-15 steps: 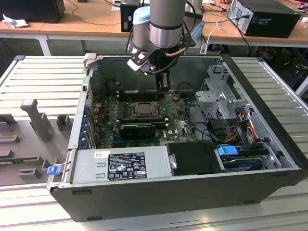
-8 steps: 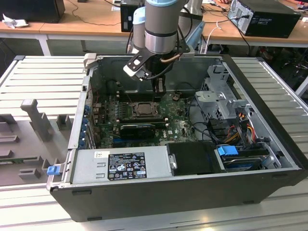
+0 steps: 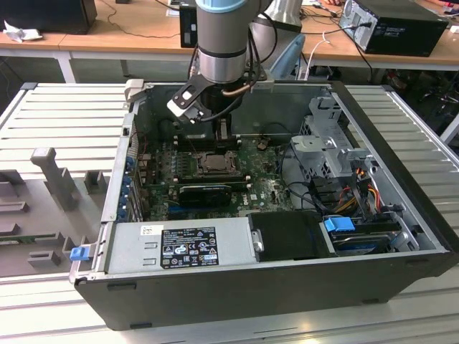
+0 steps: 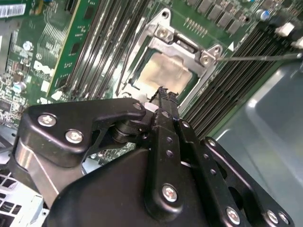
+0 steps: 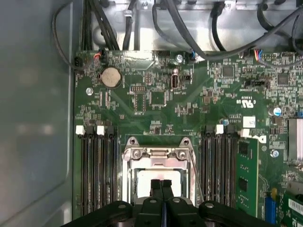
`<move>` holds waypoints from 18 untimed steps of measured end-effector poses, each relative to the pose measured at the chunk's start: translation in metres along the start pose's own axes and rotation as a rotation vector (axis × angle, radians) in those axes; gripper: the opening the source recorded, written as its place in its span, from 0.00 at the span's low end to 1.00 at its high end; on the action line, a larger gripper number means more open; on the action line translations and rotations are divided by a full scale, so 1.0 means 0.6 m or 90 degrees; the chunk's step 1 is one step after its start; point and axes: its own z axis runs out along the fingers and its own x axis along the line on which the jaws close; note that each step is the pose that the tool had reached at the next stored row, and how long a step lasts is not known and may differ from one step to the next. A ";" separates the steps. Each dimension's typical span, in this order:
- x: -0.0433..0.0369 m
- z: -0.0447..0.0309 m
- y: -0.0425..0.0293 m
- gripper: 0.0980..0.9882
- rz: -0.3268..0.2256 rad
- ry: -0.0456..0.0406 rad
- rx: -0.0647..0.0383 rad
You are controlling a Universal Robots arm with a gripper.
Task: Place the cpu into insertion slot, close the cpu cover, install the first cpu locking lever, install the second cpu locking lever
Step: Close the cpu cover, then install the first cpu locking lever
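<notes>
Silvery, one cpu cover (image 5: 158,152) flat over one cpu (image 5: 142,178), one hand (image 5: 161,182) closed

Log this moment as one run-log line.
gripper: shut, tips over cpu | cpu: seated, face showing through cover window | cpu cover: down over cpu

Ribbed grey table (image 3: 64,115) carries open computer case (image 3: 287,287); grey fixture blocks (image 3: 54,172) beside it.

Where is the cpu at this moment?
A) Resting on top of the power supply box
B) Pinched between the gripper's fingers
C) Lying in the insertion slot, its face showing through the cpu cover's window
C: in both wrist views the cpu shows its pale face inside the window of the cpu cover, and the gripper above it is shut on nothing.
</notes>
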 end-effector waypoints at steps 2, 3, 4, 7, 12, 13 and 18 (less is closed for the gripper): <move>0.000 0.000 -0.004 0.01 0.000 -0.0002 0.000; 0.000 0.000 -0.007 0.01 0.000 -0.0001 0.000; 0.000 0.000 -0.011 0.01 0.000 -0.0001 0.000; 0.000 -0.001 -0.022 0.01 0.000 -0.0002 0.000; 0.000 -0.001 -0.024 0.01 0.000 -0.0002 0.000; 0.000 -0.002 -0.024 0.01 0.000 -0.0003 0.000; 0.000 -0.012 -0.024 0.01 0.000 -0.0002 0.000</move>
